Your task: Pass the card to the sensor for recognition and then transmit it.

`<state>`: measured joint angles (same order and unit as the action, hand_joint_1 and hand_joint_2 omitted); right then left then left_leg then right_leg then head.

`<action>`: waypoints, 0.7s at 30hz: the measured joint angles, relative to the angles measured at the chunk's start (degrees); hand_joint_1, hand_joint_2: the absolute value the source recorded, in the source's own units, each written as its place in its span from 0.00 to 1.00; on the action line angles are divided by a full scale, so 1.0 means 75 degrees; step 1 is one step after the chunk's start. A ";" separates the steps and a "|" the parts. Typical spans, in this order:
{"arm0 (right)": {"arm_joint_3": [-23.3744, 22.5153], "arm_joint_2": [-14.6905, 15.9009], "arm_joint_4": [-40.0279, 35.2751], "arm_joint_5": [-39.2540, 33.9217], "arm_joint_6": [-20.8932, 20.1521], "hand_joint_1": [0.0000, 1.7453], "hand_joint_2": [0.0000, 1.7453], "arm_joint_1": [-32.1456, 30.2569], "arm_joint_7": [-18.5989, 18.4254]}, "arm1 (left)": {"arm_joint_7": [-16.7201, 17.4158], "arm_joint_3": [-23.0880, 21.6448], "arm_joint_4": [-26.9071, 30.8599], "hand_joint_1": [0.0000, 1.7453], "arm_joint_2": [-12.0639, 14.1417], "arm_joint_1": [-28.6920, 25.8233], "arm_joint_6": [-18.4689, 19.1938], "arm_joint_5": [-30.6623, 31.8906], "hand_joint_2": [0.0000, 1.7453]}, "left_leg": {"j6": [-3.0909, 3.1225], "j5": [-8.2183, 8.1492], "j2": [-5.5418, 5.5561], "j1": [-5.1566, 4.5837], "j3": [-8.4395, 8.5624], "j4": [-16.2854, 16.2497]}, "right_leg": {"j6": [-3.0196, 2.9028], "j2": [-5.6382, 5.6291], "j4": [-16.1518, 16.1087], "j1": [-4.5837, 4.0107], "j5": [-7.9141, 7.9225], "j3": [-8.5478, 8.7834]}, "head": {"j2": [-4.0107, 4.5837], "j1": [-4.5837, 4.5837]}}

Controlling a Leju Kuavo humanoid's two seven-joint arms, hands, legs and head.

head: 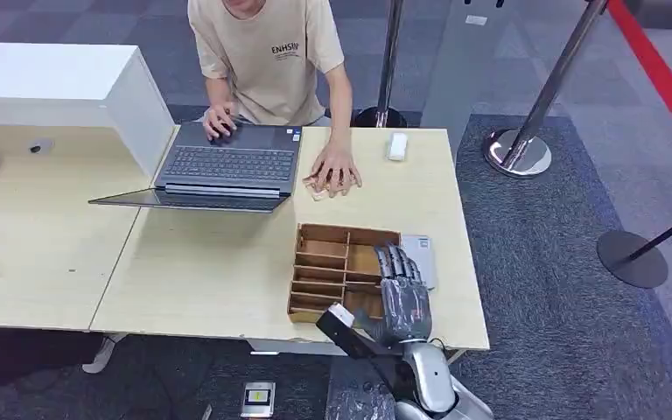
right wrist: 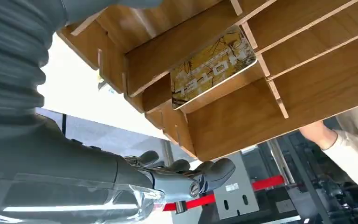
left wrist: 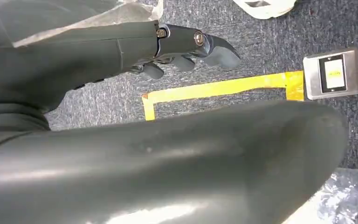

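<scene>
A wooden divider box [head: 325,262] stands near the table's front edge. In the right wrist view a yellow patterned card [right wrist: 212,69] leans in one of the compartments of the box [right wrist: 279,42]. My right hand [head: 402,296] hovers over the box's right side with its fingers stretched out and nothing in them; its fingers [right wrist: 186,173] are apart from the card. A flat grey device [head: 423,255] lies against the box's right side. My left hand [left wrist: 186,46] hangs beside my body over the floor, holding nothing.
A person sits across the table [head: 210,289] with one hand on a laptop [head: 227,166] and the other hand [head: 334,171] flat on the tabletop. A small white object [head: 397,145] lies at the far right. Stanchion posts [head: 518,150] stand on the carpet to the right.
</scene>
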<state>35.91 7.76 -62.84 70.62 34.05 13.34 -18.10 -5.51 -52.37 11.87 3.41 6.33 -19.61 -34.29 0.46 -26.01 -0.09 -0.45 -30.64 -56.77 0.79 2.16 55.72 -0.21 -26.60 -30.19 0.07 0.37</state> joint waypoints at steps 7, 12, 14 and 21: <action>-0.0003 -0.0009 0.0003 -0.0003 0.0000 0.00 1.00 0.0001 0.0000 | 0.0003 0.0000 0.0000 0.00 -0.0012 0.0000 0.0000 0.0000 0.00 | 0.0000 0.0000 0.0000 0.0000 0.0001 0.0000 | 0.0000 0.0000 0.0000 0.0000 0.0000 0.0001 | 0.0000 0.0000; -0.0006 -0.0032 0.0018 -0.0079 0.0041 0.00 1.00 0.0001 0.0018 | 0.0003 -0.0003 0.0000 0.00 -0.0020 0.0000 0.0032 0.0026 0.00 | 0.0000 0.0000 0.0000 0.0000 0.0000 0.0000 | 0.0000 0.0000 0.0000 0.0000 0.0000 0.0001 | 0.0000 0.0000; -0.0006 -0.0058 0.0055 -0.0143 0.0105 0.00 1.00 0.0005 0.0046 | 0.0000 0.0000 0.0000 0.00 -0.0020 0.0000 0.0067 0.0049 0.00 | 0.0000 0.0000 0.0000 0.0000 0.0000 0.0000 | 0.0000 0.0000 0.0000 0.0000 0.0000 0.0001 | 0.0000 0.0000; -0.0018 -0.0160 0.0292 -0.0324 0.0169 0.00 1.00 0.0155 0.0157 | 0.0056 -0.0006 0.0000 0.00 -0.0020 0.0011 0.0140 0.0169 0.00 | 0.0000 0.0000 0.0001 0.0000 0.0001 0.0000 | 0.0000 0.0000 0.0000 0.0000 0.0000 0.0001 | 0.0000 0.0000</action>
<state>35.78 6.56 -60.65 68.19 35.32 14.51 -16.92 -5.09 -52.41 11.87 3.26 6.41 -18.56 -33.03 0.46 -26.01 -0.09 -0.46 -30.63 -56.77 0.79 2.16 55.72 -0.21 -26.59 -30.19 0.07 0.37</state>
